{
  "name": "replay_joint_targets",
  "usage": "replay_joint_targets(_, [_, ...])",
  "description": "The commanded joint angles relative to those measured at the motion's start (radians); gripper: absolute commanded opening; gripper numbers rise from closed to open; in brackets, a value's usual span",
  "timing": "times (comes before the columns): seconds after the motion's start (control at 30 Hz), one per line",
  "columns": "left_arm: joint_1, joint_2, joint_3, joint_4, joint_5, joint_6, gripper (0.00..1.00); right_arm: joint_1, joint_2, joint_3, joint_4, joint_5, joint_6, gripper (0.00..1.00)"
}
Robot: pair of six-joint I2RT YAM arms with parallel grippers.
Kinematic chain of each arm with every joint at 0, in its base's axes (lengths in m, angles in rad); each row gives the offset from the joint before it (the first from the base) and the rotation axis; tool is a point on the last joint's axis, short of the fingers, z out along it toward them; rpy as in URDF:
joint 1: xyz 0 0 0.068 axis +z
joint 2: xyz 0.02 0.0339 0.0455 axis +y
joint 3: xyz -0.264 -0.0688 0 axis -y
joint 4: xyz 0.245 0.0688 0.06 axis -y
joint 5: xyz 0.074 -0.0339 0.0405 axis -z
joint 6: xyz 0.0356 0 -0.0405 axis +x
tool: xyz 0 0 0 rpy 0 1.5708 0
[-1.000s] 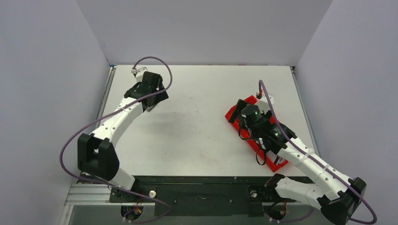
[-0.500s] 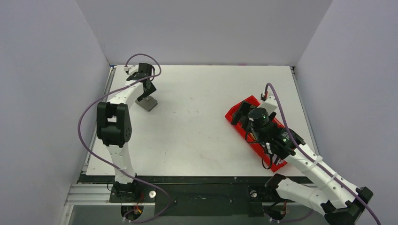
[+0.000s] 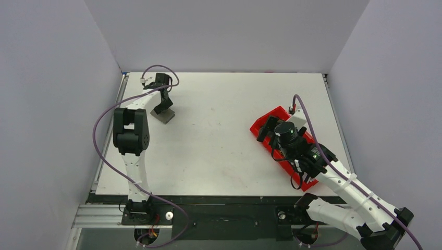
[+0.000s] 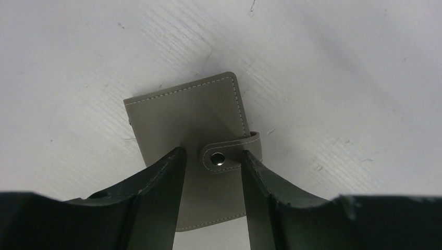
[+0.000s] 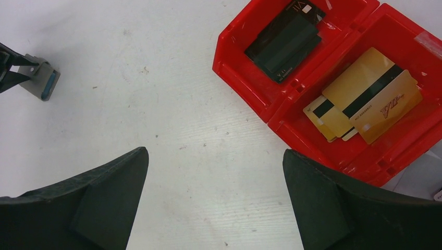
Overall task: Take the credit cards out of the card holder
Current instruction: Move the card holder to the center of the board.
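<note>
Left wrist: my left claw (image 4: 212,156) is narrowish, matte black fingers straddling the snap tab (image 4: 229,153) of the stitched taupe card holder (image 4: 187,112), which lies shut and flat on the table (image 4: 339,78), near edge visible between the fingers. Right claw (image 5: 213,153) is wide; glossy gold credit cards (image 5: 365,96) overlap in the red plastic tray (image 5: 245,83).

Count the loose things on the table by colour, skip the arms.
Grey: 1, wallet
Red: 1, tray
Gold: at least 4 visible, cards, overlapping in the tray, maybe more beneath
Black: at least 2, cards, in the tray
Total: at least 8
</note>
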Motion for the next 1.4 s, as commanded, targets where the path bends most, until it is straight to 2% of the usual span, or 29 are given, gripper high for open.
replay_joint_targets(0.0, [0.021, 0.017, 0.035, 0.030, 0.038, -0.013, 0.40, -0.008, -0.015, -0.010, 0.001, 0.003, 0.011, 0.97])
replay_joint_targets(0.1, [0.028, 0.023, 0.024, 0.048, 0.071, -0.008, 0.36, -0.009, -0.013, -0.012, 0.001, 0.003, 0.015, 0.96])
replay_joint_targets(0.53, [0.024, -0.020, -0.047, 0.089, 0.136, 0.014, 0.05, -0.009, -0.004, -0.026, 0.006, -0.017, 0.027, 0.96])
replay_joint_targets(0.57, [0.020, -0.037, -0.060, 0.089, 0.137, 0.016, 0.01, -0.009, -0.004, -0.028, 0.009, -0.019, 0.028, 0.96])
replay_joint_targets(0.8, [-0.033, -0.153, -0.160, 0.083, 0.139, 0.027, 0.00, -0.006, 0.019, -0.048, 0.045, -0.035, 0.034, 0.95])
replay_joint_targets(1.0, [-0.129, -0.301, -0.313, 0.079, 0.146, 0.010, 0.00, -0.006, 0.044, -0.061, 0.075, -0.042, 0.031, 0.95])
replay_joint_targets(1.17, [-0.272, -0.450, -0.464, 0.083, 0.161, -0.048, 0.00, -0.005, 0.073, -0.080, 0.109, -0.058, 0.024, 0.95])
replay_joint_targets(1.37, [-0.494, -0.554, -0.578, 0.079, 0.164, -0.170, 0.00, -0.006, 0.109, -0.086, 0.137, -0.070, 0.012, 0.95])
